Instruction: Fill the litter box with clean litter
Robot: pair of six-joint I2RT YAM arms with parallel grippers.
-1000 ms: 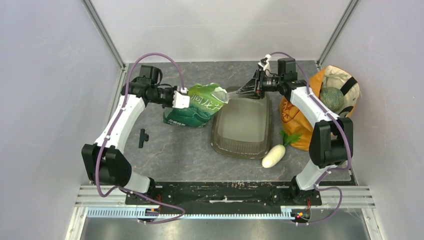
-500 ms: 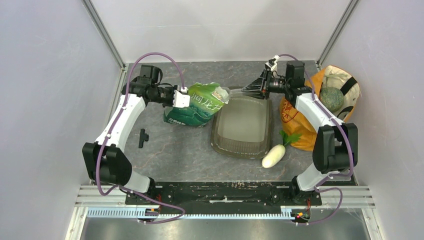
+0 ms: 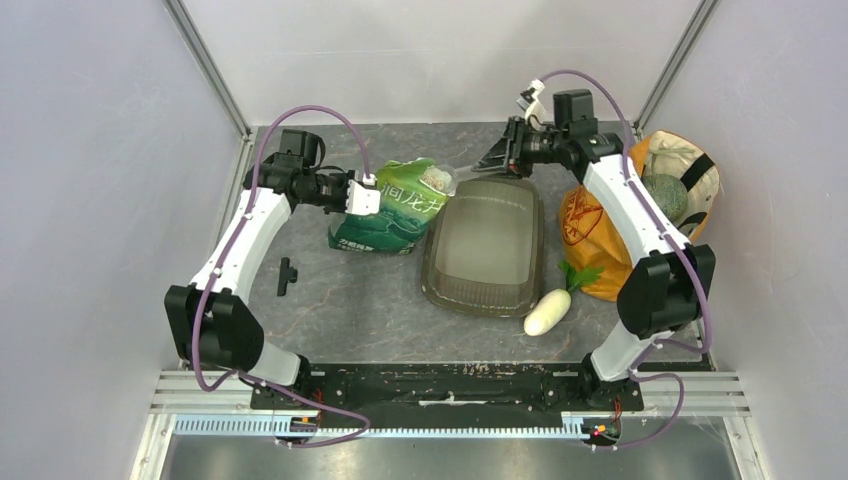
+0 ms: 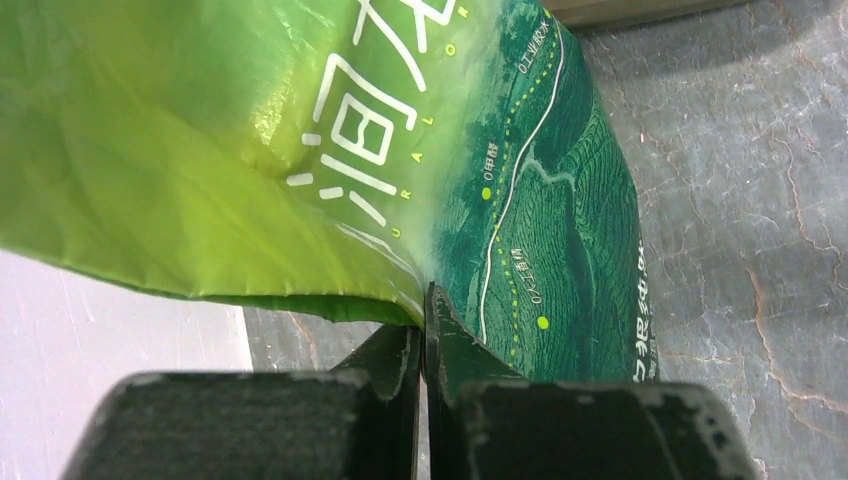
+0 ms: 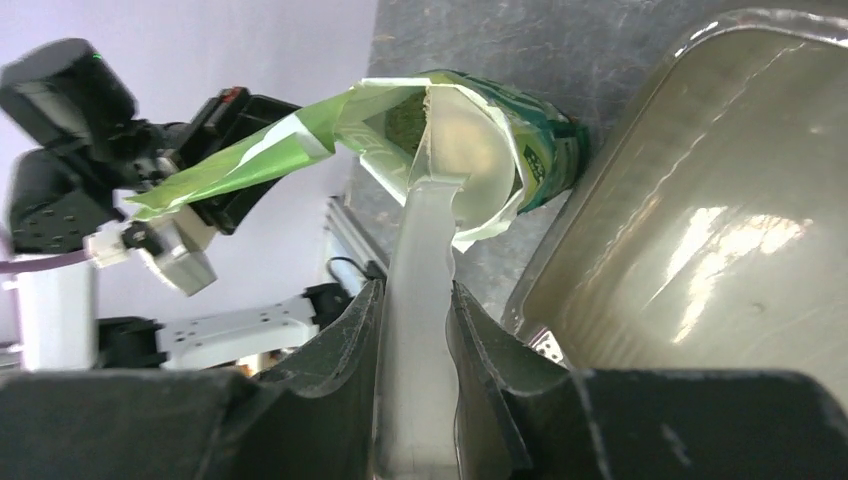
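My left gripper (image 4: 424, 335) is clamped shut on a flap of the green bag (image 4: 300, 140), jaws pinched flat on the film. In the right wrist view that flap runs taut from the bag's mouth to my jaws. The bag stands on the table (image 4: 740, 200) with its mouth open.

My right gripper (image 5: 415, 300) is clenched on the handle of a translucent scoop (image 5: 462, 150), one finger on each side. The bowl end sits in the bag's mouth (can't tell from here whether it holds anything).

The clean litter (image 3: 434, 178) shows as a pale grainy patch in the bag opening in the top view.

The litter box (image 3: 485, 250) lies flat on the table just right of the bag, with its far-left corner near the bag mouth. The scoop handle passes close by that corner. An orange bag (image 3: 598, 235) sits just beside the box's right rim. A white vegetable (image 3: 547, 312) lies just beside its near-right corner.
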